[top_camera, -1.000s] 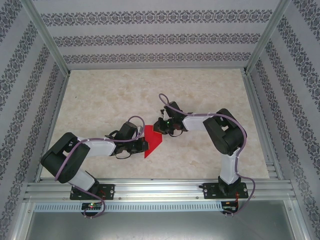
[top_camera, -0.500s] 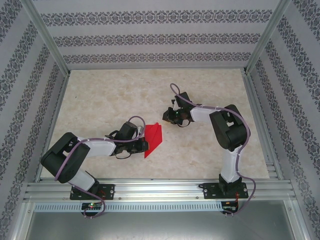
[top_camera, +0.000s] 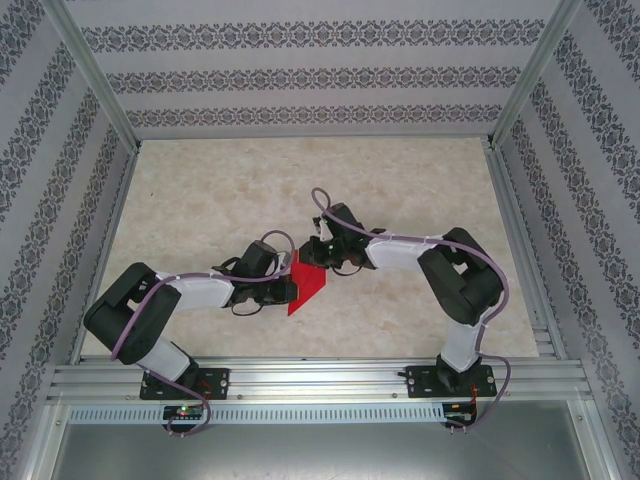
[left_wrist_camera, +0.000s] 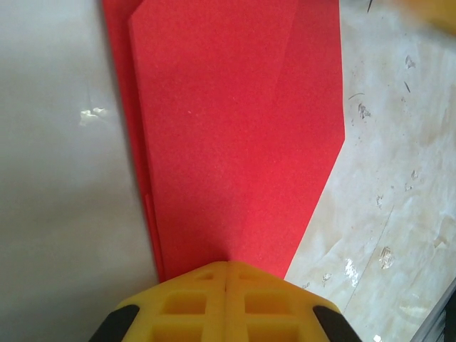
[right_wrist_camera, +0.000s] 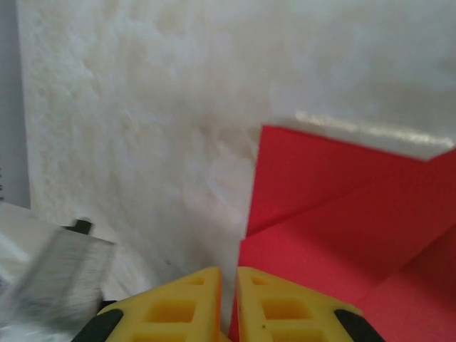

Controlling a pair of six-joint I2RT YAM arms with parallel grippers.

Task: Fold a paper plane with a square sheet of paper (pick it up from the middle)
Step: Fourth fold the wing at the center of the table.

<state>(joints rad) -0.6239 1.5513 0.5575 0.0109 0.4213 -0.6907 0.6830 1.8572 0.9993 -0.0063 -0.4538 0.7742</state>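
Folding is partly done: the red sheet, creased to a point, is pinched on the table by the closed left gripper; the nearly closed right gripper is placed at its far edge. Further folds are judged to remain.

Camera setup: one overhead, two wrist close-ups.
Overhead sits high behind arm bases, looking down across table. Wrist cameras look along left pincer and right pincer, skimming close. All share folded red paper.
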